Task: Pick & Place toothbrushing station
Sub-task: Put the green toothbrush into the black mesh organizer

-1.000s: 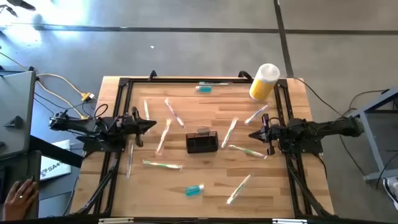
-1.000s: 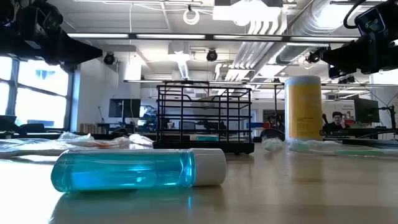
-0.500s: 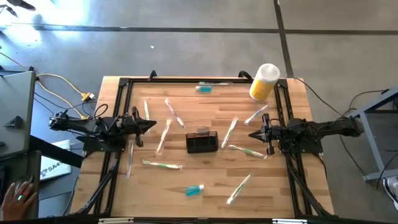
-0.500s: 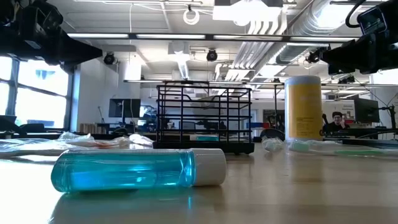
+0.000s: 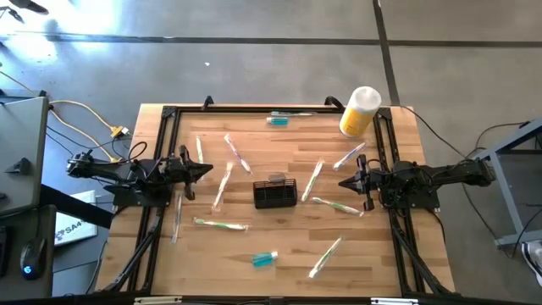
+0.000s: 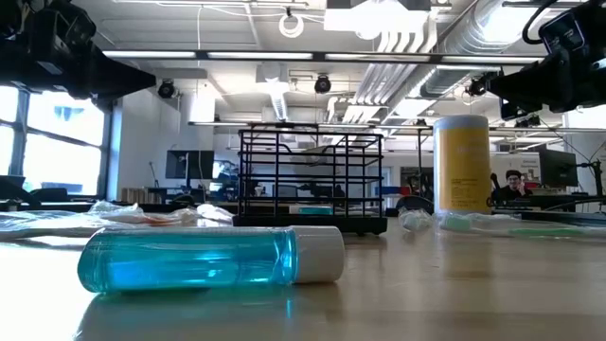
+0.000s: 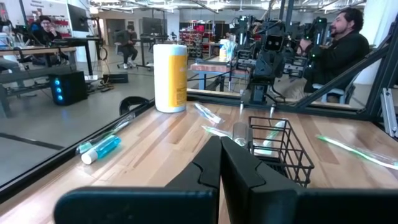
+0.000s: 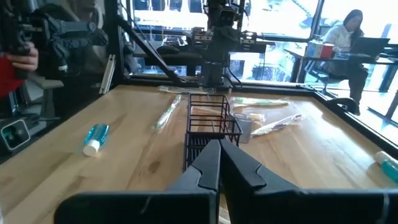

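Note:
The toothbrushing station, a small black wire caddy (image 5: 275, 194), stands on its base at the middle of the table; it also shows in the low view (image 6: 312, 180) and in both wrist views (image 7: 280, 147) (image 8: 211, 124). My left gripper (image 5: 210, 170) hovers shut at the table's left side, pointing level toward the caddy and well short of it. My right gripper (image 5: 340, 182) hovers shut at the right side, facing the caddy the same way. The shut fingertips show in the left wrist view (image 7: 221, 146) and the right wrist view (image 8: 219, 149), with nothing between them.
Several wrapped toothbrushes (image 5: 222, 224) lie scattered around the caddy. One blue tube (image 5: 264, 258) lies near the front edge, another (image 5: 278, 120) near the far edge. A yellow cylinder with a white lid (image 5: 359, 111) stands at the far right corner. People sit in the room beyond.
Both arms have kept still. A person's hand beside the table's near left corner has drawn out of view.

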Controlling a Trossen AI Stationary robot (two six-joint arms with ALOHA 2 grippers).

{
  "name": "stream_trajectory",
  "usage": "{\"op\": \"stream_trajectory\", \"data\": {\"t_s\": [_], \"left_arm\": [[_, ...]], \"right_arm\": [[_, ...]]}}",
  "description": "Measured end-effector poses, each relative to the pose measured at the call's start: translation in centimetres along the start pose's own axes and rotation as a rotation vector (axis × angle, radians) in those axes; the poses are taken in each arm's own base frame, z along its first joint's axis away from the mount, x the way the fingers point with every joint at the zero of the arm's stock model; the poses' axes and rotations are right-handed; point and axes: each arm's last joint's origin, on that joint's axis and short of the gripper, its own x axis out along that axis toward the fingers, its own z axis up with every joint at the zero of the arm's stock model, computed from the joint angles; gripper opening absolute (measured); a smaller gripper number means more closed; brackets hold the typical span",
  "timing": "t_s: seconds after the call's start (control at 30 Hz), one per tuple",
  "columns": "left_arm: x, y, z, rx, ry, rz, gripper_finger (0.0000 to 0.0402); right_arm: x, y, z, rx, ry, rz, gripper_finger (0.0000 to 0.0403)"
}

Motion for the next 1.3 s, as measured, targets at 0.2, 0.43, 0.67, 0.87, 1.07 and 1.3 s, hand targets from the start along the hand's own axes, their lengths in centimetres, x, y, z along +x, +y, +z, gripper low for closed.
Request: {"op": "stream_trajectory", "data": {"t_s": [0.2,0.43,0.67,0.87,1.07,1.3], "left_arm": [[0.0,-0.1,0.0,-0.090,0.004,-0.034,0.0000],[0.0,-0.3,-0.1,-0.150,0.020,-0.107,0.0000],[0.0,-0.3,-0.1,-0.149,0.020,-0.107,0.0000],[0.0,0.0,0.0,-0.031,-0.002,0.015,0.0000],[0.0,0.1,0.2,0.069,-0.019,0.051,0.0000],[0.0,0.1,0.2,0.101,-0.018,0.050,0.0011]], "right_arm": [[0.0,0.1,0.0,0.039,0.003,0.040,0.0002],[0.0,0.1,-0.1,0.105,0.007,0.040,0.0002],[0.0,0.1,0.0,0.099,0.003,0.033,0.0002],[0.0,-0.1,0.3,0.049,-0.026,-0.033,0.0002],[0.0,-0.4,0.9,0.035,-0.043,-0.124,0.0007],[1.0,-0.8,3.6,-0.040,-0.024,-0.272,0.0075]]}}
